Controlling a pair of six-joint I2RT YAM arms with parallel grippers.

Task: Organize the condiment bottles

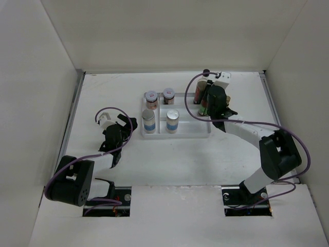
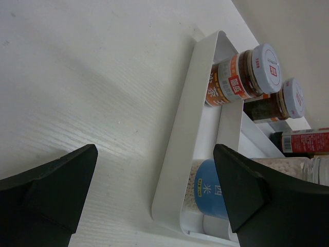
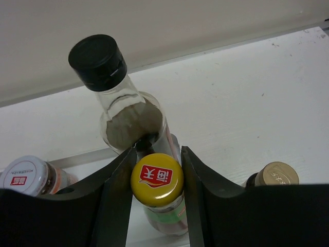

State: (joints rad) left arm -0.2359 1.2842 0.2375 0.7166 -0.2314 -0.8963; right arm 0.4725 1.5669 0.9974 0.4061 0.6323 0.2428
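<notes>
Top view: right gripper [image 1: 211,100] sits at the tray's [image 1: 190,135] back right corner. Left gripper [image 1: 123,128] is spread wide and empty, near the tray's left edge.

Left wrist: spice jars [image 2: 241,77] and blue-labelled jar [image 2: 211,193] stand in the tray.

Right wrist: jaws clamp the yellow-capped bottle [image 3: 157,177], with the black-capped bottle [image 3: 121,110] just behind. Judged step: placing. Next: seat it upright, then release without knocking the neighbour.

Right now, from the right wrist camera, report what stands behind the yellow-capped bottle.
The tall black-capped bottle stands just behind the yellow-capped bottle, dark contents inside. Its lower part is covered by the yellow cap.
</notes>
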